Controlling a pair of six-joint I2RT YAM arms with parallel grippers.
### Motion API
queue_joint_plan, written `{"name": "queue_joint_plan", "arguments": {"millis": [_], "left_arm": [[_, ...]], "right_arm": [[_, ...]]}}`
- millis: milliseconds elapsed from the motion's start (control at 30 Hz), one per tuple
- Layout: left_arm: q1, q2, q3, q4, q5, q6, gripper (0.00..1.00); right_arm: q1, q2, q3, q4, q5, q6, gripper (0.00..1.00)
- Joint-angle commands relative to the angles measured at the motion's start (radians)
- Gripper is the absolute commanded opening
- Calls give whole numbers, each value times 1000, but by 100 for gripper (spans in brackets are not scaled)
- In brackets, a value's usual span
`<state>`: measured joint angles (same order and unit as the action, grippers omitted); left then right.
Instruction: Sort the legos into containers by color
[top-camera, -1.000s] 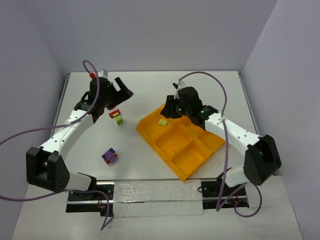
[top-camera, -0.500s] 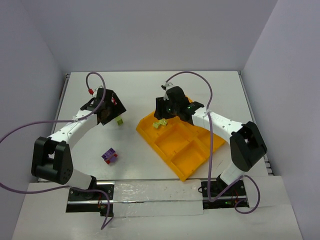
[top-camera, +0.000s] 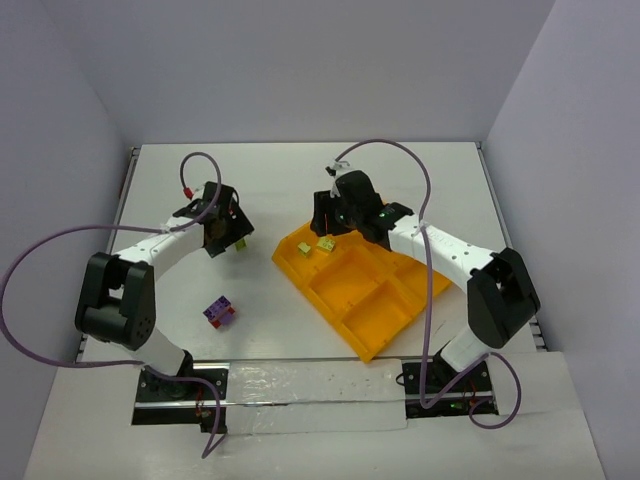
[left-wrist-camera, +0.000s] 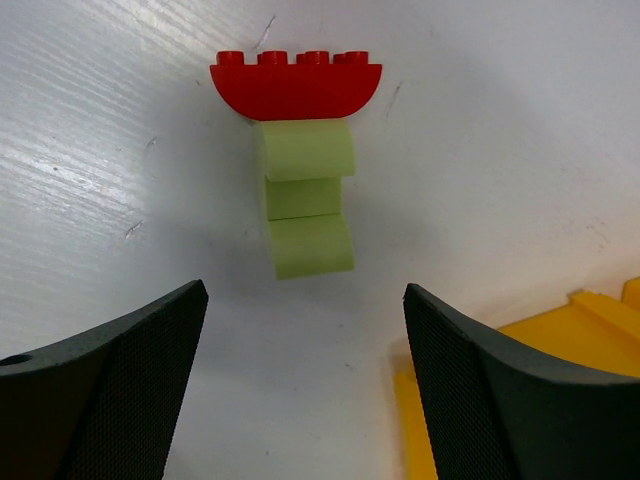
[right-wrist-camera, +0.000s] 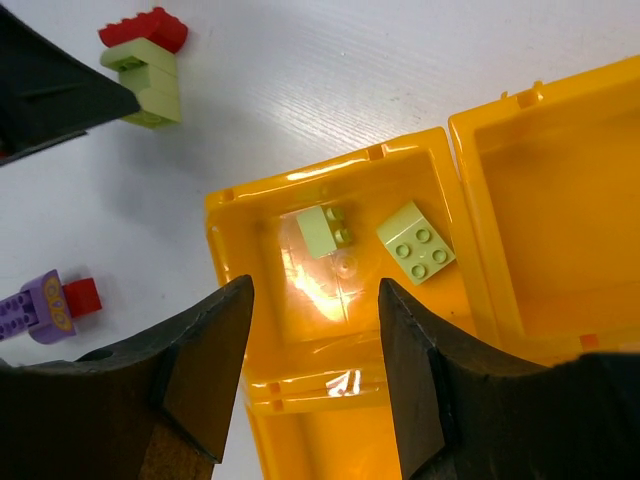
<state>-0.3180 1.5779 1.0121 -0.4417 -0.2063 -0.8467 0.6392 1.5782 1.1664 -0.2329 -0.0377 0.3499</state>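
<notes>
So the left hand is moving low over the worktop with its fingers spread wide and nothing in them. The red-and-green clump sits right ahead of the gap, lying flat on the worktop near the tray's corner. It's a curved red brick stuck on a short stack of yellow-green pieces. Looks to me like the step in hand is going for that clump. On the other side the right hand hangs over the orange tray, fingers apart too and empty. It's looking at a slant into the corner compartment, where two loose yellow-green bricks lie close together but not touching. A purple-and-red clump is out on the worktop, well apart from the tray and nearer the arm bases. Next move imo: the left hand needs to ease forward so the fingers straddle the green stack, then close. The catch is it's two colours joined. So it probably has to be split first, maybe with the right hand pulling the red off. Then the green goes in with the greens and the red gets a compartment of its own.
</notes>
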Motion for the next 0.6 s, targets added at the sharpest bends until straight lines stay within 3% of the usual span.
{"name": "queue_joint_plan", "arguments": {"millis": [0, 567], "left_arm": [[5, 34, -23, 77, -13, -17, 86], [-54, 174, 68, 62, -164, 48, 66]], "right_arm": [[4, -85, 6, 19, 18, -7, 61], [5, -89, 24, 6, 0, -3, 62]]}}
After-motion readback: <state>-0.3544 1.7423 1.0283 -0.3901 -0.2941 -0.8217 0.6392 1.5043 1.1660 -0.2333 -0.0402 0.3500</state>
